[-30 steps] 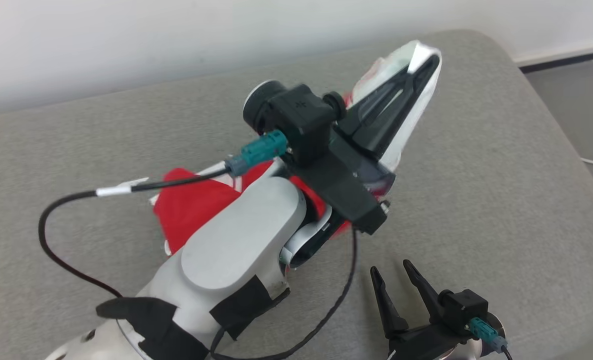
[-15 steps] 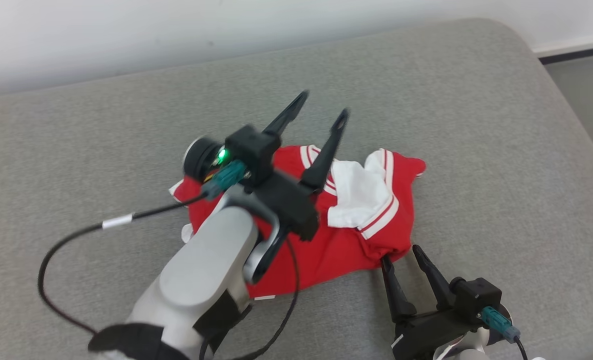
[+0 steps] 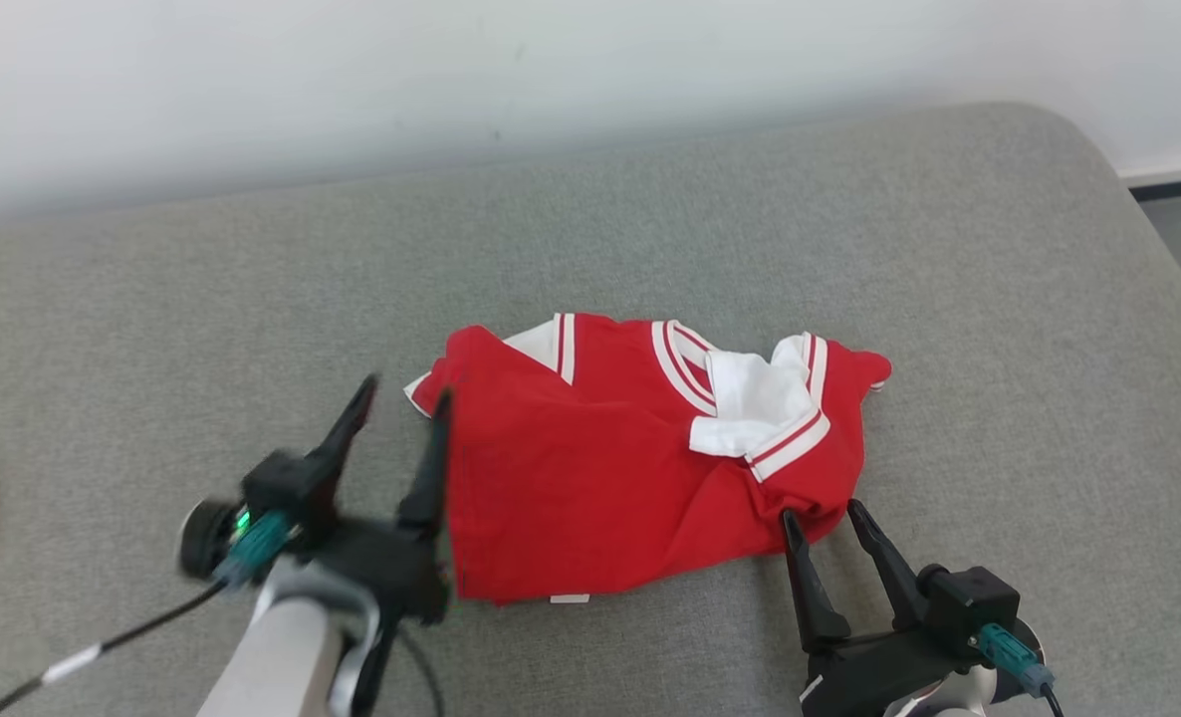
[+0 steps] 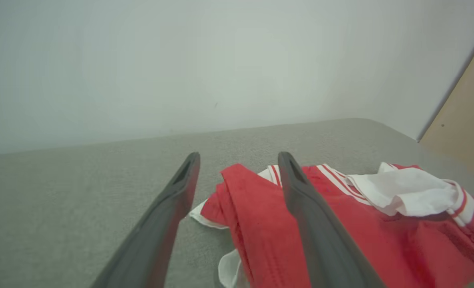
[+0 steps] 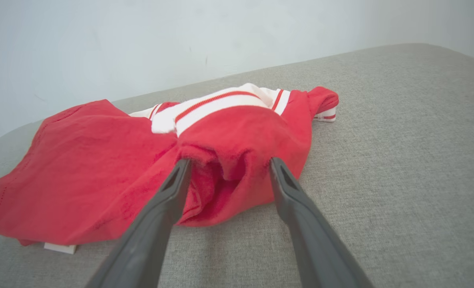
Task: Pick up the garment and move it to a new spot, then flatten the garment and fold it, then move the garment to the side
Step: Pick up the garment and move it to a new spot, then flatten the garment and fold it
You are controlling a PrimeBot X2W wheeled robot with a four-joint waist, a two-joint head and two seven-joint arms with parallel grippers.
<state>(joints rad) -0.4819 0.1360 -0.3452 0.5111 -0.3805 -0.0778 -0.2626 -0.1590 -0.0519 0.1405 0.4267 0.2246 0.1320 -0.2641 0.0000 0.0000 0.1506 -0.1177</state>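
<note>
The red-and-white garment [image 3: 640,458] is lying rumpled near the middle of the grey cushion [image 3: 999,279], with one white sleeve [image 3: 750,408] flopped across the chest and the near right corner bunched up, so I'd say the pick-up-and-move bit is done and flattening is the step in hand. Both grippers are spread wide with nothing in them: the left gripper [image 3: 406,388] is just beside the garment's left edge, and the right gripper [image 3: 821,510] has its tips right at that bunched corner. Next move imo calls for pinching a single layer on each side, pulling outward, then flipping that sleeve out.
</note>
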